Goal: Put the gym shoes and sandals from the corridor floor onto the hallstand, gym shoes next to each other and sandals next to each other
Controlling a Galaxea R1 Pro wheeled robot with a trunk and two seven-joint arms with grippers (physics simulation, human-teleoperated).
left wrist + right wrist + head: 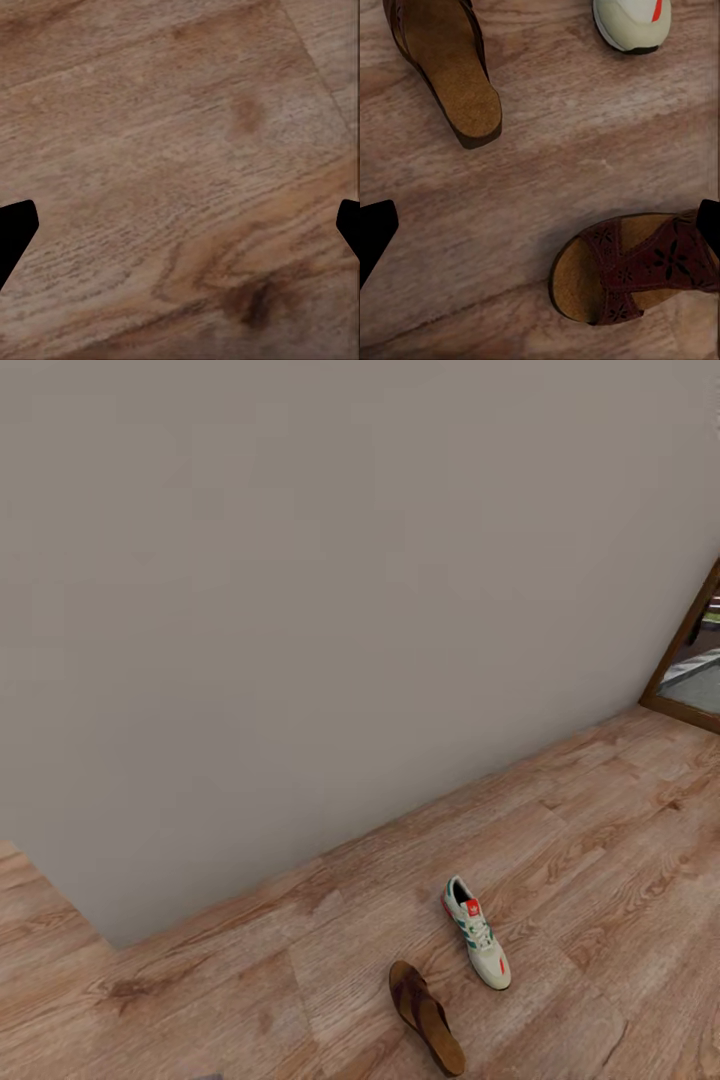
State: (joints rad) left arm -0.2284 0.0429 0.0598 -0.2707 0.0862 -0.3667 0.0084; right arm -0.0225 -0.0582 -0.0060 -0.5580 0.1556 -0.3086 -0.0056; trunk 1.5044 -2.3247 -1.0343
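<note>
Sandals (634, 266) and a gym shoe (477, 932) lay on the corridor floor (600, 830), both grippers spread wide and empty, so a careless descent risked nudging that sandal aside.
</note>
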